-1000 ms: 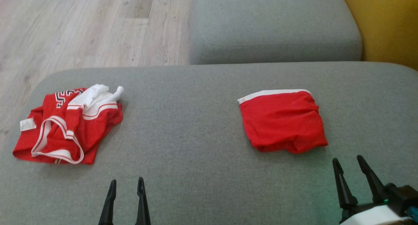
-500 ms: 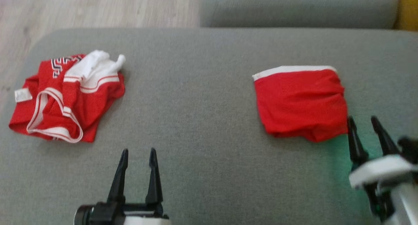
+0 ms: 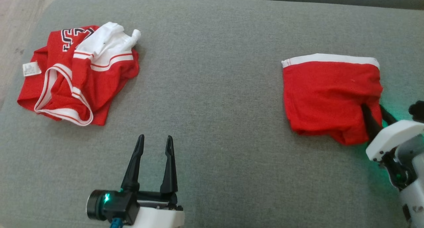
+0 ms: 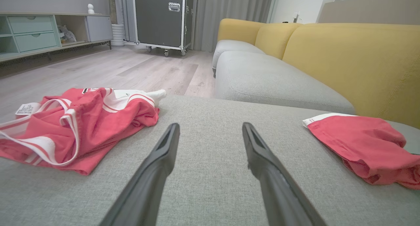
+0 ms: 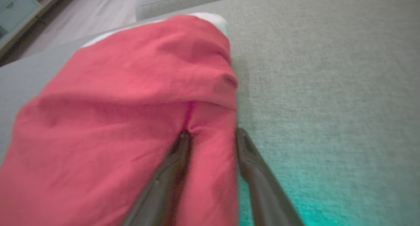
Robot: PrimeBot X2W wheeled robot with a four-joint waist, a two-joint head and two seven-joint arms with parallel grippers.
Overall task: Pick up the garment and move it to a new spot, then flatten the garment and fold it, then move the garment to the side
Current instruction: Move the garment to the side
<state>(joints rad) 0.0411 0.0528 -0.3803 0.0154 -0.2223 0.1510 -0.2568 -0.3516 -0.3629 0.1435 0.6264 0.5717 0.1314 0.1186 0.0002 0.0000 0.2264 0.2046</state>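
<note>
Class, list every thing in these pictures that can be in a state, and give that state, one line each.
Plain red garment: folded, slightly rumpled.
Red and white jersey: crumpled, not folded.
Left gripper: open, holding nothing.
Right gripper: half open and closing, the garment's edge between its fingers.
Black case: shut.
Cabinet drawers: shut.

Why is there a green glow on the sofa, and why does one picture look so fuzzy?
Head view: a green tint falls on the grey cushion beside the right pincer, seemingly from a light on that arm. Right wrist view: soft and smeared, the red garment shows no weave, teal glow lower right. Left wrist view: sharp, evenly lit.
</note>
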